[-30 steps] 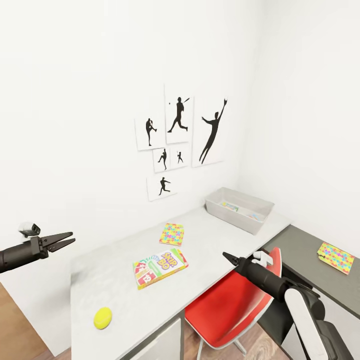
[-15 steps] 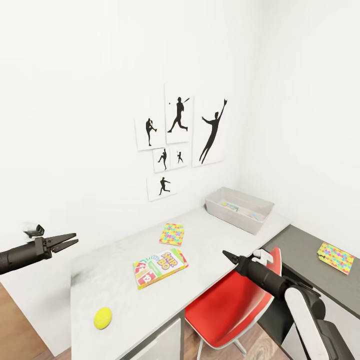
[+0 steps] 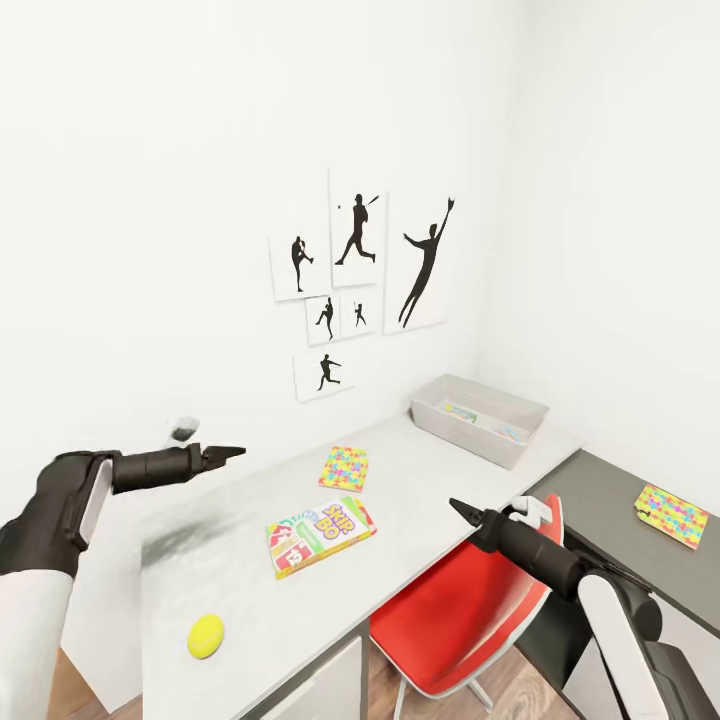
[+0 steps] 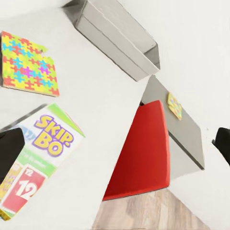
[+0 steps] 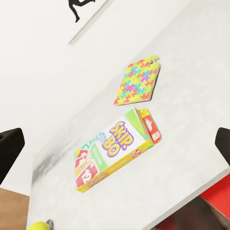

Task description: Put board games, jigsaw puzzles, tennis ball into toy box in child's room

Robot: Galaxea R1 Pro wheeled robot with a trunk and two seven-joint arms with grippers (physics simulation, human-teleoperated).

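At the far left, the black left gripper (image 3: pixel 225 453) hangs above the back-left end of the long pale grey table (image 3: pixel 430 480); the head view shows its fingers drawn to one point, yet its wrist camera shows dark tips at opposite edges, so I cannot tell its state. Below and in front of it lies the yellow-green tennis ball (image 3: pixel 205 636), near the front edge. Mid-table rests the flat yellow-green-red board game box (image 3: pixel 320 535) lettered "SKIP-BO", a red card marked "12" on its lid (image 4: pixel 33 158); its long axis runs along the table's length, slightly skewed. Just behind sits a square jigsaw puzzle box in multicoloured pieces (image 3: pixel 344 468). The black right gripper (image 3: pixel 457 509) hovers over the red chair (image 3: pixel 450 610), state likewise unclear. Farther right stands the shallow grey-white toy box (image 3: pixel 480 420), then a second puzzle (image 3: pixel 672 516) on the dark cabinet top (image 3: pixel 600 500).
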